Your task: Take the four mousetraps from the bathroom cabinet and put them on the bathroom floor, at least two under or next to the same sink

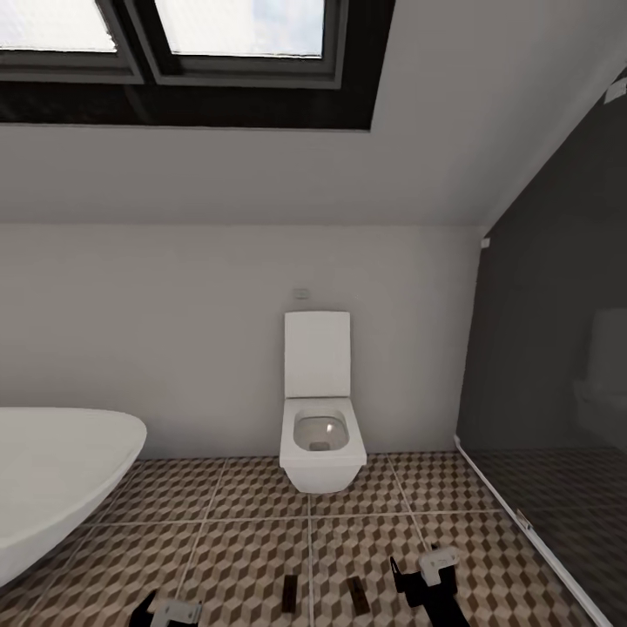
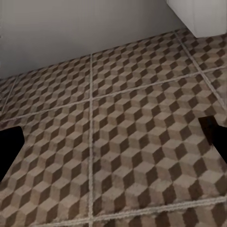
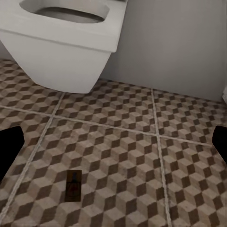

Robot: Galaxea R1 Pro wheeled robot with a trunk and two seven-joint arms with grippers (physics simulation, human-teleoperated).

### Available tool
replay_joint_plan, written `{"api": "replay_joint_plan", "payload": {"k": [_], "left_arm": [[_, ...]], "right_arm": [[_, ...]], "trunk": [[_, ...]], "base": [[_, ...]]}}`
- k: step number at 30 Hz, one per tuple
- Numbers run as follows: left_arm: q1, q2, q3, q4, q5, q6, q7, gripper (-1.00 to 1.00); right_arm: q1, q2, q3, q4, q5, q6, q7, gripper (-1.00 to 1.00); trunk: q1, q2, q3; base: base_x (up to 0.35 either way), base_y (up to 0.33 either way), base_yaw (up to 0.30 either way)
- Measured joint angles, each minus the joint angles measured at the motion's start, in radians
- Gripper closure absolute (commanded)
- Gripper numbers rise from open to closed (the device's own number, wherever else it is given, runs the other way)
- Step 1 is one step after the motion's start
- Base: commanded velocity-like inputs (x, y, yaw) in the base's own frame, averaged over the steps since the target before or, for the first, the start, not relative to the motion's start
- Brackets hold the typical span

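Bathroom, head view: one toilet (image 1: 320, 409) against the far wall, one bathtub (image 1: 52, 475) at left, one dark shower enclosure (image 1: 557, 366) at right, one skylight (image 1: 187, 52) overhead.

Floor (image 1: 244, 557): cube-pattern tiles, pale grout.

Mousetraps: two small dark flat pieces lie on the floor in front of the toilet, one (image 1: 290, 591) beside the other (image 1: 355, 592), slightly apart; probably traps, though too small and dim to confirm. The right wrist view shows one such piece (image 3: 73, 185) flat on a tile near the toilet base. Two counted on the floor.

Left end effector (image 1: 170, 610): low over the floor; in the left wrist view its fingers (image 2: 9, 146) stand wide apart with nothing between them.

Right end effector (image 1: 427, 575): low over the floor, fingers (image 3: 9, 149) spread wide, empty.

Step in hand, as judged: both arms empty and two traps to fetch from the cabinet. Best done by withdrawing both arms clear of the placed traps before turning the base, so neither is knocked, and checking that the sink placement is met.
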Motion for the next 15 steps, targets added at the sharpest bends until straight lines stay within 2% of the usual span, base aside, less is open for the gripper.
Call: {"api": "replay_joint_plan", "payload": {"k": [15], "left_arm": [[0.001, -0.008, 0.002, 0.000, 0.000, 0.000, 0.000, -1.00]], "right_arm": [[0.000, 0.001, 0.000, 0.000, 0.000, 0.000, 0.000, -1.00]], "trunk": [[-0.058, 0.105, 0.071]], "base": [[0.000, 0.000, 0.000]]}}
